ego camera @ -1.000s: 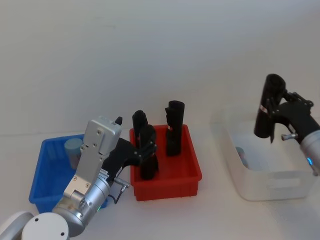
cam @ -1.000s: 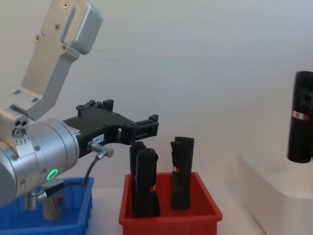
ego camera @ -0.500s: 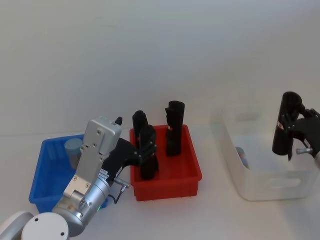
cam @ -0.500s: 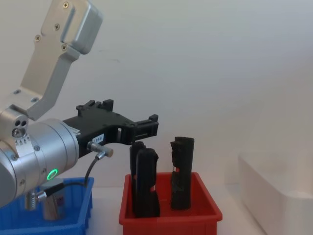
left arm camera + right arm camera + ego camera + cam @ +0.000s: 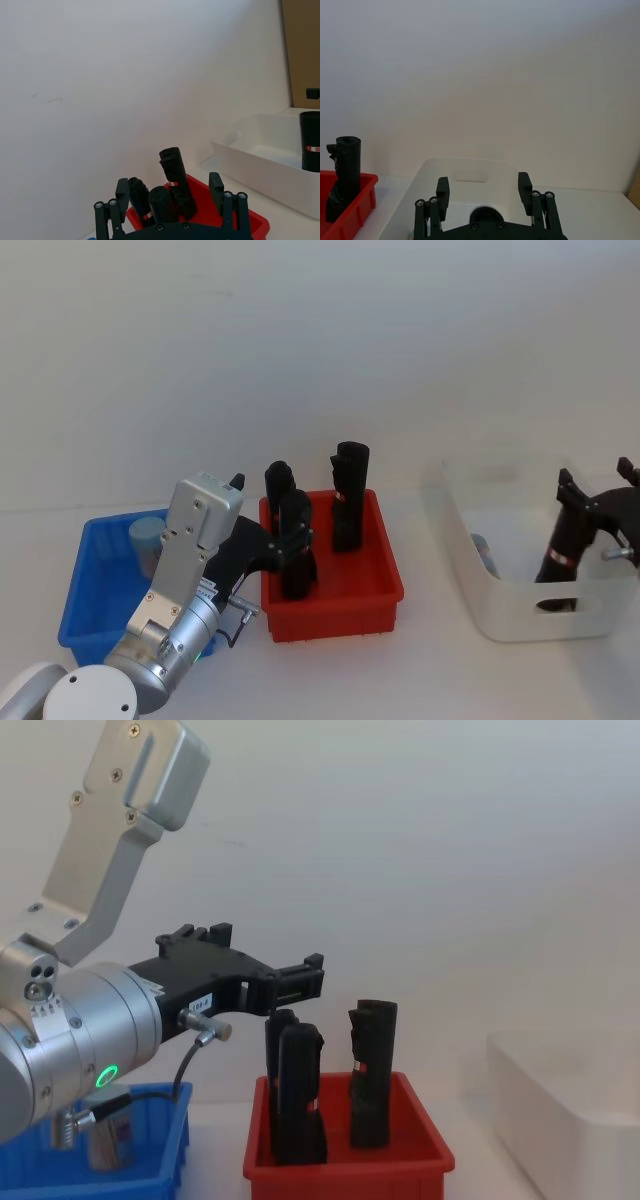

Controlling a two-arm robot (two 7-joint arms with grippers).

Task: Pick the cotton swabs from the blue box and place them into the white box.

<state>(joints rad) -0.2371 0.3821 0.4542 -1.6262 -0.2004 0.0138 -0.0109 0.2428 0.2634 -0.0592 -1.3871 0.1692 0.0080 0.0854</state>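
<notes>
A white counter holds three bins in a row. The right tool (image 5: 578, 530) is lowered into the white box (image 5: 520, 610), opening around an upright black rolled bundle (image 5: 560, 558) with a red label. A small item rests by the box's left wall, too hidden to name.

The left tool (image 5: 170, 202) hovers parked with its prongs apart, just above the near side of the red bin (image 5: 335, 605), where three more black bundles (image 5: 295, 558) stand.

To finish this step well, the bundle should probably settle on the box floor before the right tool lifts straight up.

One tub of cotton swabs (image 5: 146, 540), small with a pale grey-blue lid, sits in the far part of the blue box (image 5: 85, 590).
</notes>
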